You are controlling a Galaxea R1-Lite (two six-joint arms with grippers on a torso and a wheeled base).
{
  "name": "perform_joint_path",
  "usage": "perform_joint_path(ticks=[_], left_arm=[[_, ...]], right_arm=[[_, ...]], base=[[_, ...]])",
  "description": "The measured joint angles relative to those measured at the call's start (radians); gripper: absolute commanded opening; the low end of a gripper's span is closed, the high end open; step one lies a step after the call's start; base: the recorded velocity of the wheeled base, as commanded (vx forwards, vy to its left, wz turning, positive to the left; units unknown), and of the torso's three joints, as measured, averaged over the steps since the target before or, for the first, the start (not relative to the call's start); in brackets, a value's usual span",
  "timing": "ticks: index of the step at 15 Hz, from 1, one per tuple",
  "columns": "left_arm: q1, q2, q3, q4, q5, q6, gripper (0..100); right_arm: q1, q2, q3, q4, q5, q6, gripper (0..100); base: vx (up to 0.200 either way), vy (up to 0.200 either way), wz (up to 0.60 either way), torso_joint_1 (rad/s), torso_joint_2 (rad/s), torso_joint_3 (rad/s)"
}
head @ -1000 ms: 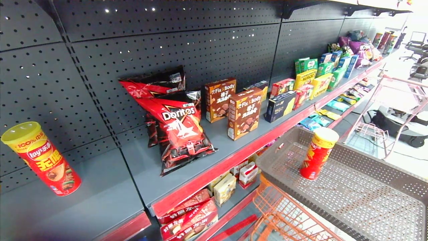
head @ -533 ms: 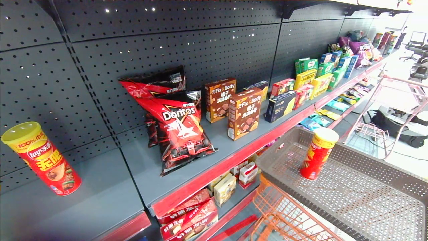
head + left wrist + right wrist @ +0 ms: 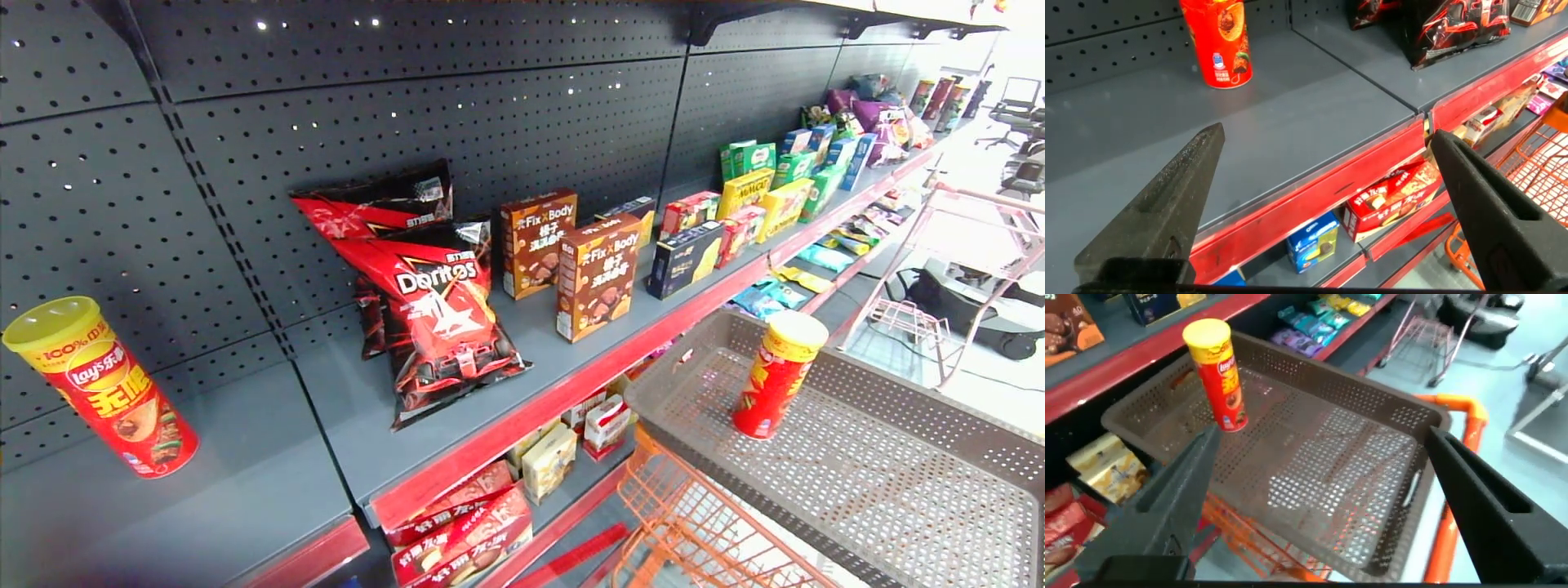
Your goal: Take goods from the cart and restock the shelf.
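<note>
Cans of chips stand in two places: one red can (image 3: 775,371) is upright in the brown cart tray (image 3: 898,490), near its shelf-side corner, and a second can (image 3: 102,388) is upright on the grey shelf (image 3: 245,482), well left of the chip bags (image 3: 433,310). Over the shelf edge the left tool (image 3: 1324,137) hangs released. Above the tray the right tool (image 3: 1321,434) is spread wide, holding nothing.

Dark pegboard wall (image 3: 490,122); office chairs (image 3: 1015,102), perhaps, in bright distance.
</note>
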State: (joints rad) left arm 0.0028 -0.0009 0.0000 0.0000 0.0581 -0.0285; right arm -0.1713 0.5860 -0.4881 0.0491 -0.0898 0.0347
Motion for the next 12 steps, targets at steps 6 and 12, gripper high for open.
perform_joint_path(ticks=[6,12], left_arm=[[0.000,0.000,0.000,0.000,0.000,0.000,100],[0.000,0.000,0.000,0.000,0.000,0.000,100]], right_arm=[[0.070,0.288,0.042,-0.270,-0.003,-0.002,100],[0.025,0.638,0.097,-0.518,0.150,-0.090,100]], base=[[0.000,0.000,0.00,0.000,0.00,0.000],[0.000,0.000,0.00,0.000,0.00,0.000]])
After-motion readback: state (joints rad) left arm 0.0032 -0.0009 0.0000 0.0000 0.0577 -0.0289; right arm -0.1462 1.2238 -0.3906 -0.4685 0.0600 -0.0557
